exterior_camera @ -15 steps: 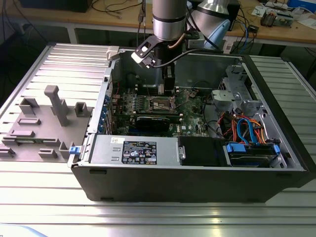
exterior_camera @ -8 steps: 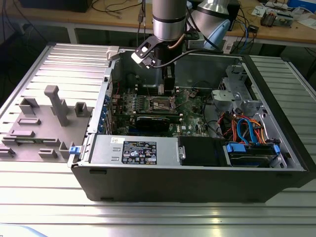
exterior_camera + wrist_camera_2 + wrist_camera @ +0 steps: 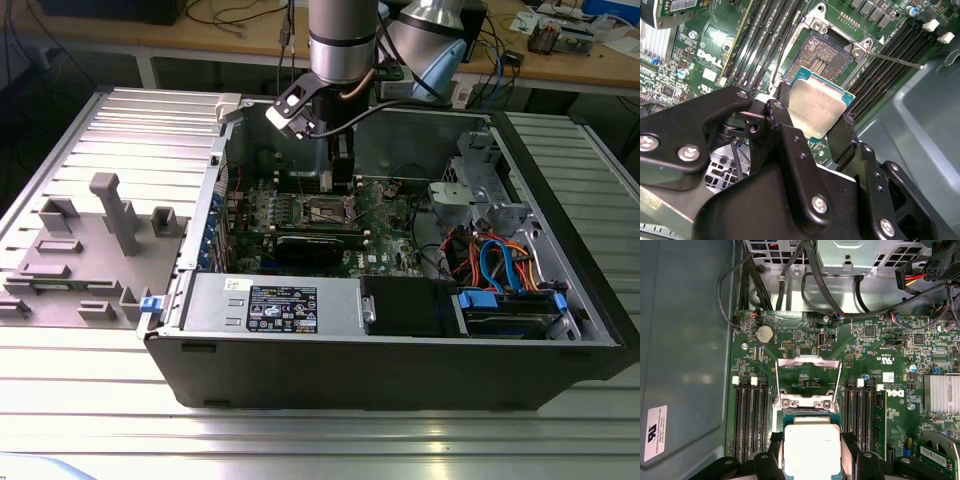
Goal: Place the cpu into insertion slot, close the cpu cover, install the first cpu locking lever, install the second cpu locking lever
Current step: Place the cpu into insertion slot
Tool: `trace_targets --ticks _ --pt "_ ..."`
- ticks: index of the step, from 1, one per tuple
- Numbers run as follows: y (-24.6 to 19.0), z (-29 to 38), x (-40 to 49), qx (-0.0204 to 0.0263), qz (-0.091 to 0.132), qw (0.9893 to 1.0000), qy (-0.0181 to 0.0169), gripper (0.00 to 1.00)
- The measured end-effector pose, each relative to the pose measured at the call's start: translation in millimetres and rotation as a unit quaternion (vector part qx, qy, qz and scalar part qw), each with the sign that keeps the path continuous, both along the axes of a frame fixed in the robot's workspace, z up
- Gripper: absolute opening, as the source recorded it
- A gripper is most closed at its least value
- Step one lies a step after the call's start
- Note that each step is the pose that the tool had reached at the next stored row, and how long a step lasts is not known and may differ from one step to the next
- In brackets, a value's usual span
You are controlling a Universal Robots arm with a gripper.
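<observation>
Clamped between my jaws, the cpu (image 3: 817,107) hangs just over the bare insertion slot (image 3: 827,52) — close, not seated. By my judgement nothing is finished yet: the cpu cover (image 3: 807,377) stands swung open and both locking levers (image 3: 900,60) sit unlatched — all four steps are left.

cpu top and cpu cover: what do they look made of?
cpu: matte silver-grey metal lid with soft diffuse glare, over a teal-green laminate-looking edge. cpu cover: thin sheet metal, probably steel; its frame looks shiny silver.
</observation>
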State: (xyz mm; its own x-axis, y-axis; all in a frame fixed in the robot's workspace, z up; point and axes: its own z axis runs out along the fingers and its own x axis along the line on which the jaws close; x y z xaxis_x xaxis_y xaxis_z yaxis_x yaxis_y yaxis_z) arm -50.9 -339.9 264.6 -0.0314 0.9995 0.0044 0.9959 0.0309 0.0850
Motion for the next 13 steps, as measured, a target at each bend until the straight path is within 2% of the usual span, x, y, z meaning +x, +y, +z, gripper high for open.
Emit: trace_targets --ticks 3,5,9,13 --pt "0.1 -5.8 -0.7 -0.0012 0.000 1.0000 0.0019 0.54" --pt "0.9 -8.9 -1.2 -0.0057 0.000 1.0000 0.0019 0.54" --pt "2.4 -15.8 -3.1 -0.0109 -0.005 0.9999 0.0020 0.54" --pt "3.5 -24.5 -4.7 -0.0115 -0.017 0.9998 0.0021 0.54"
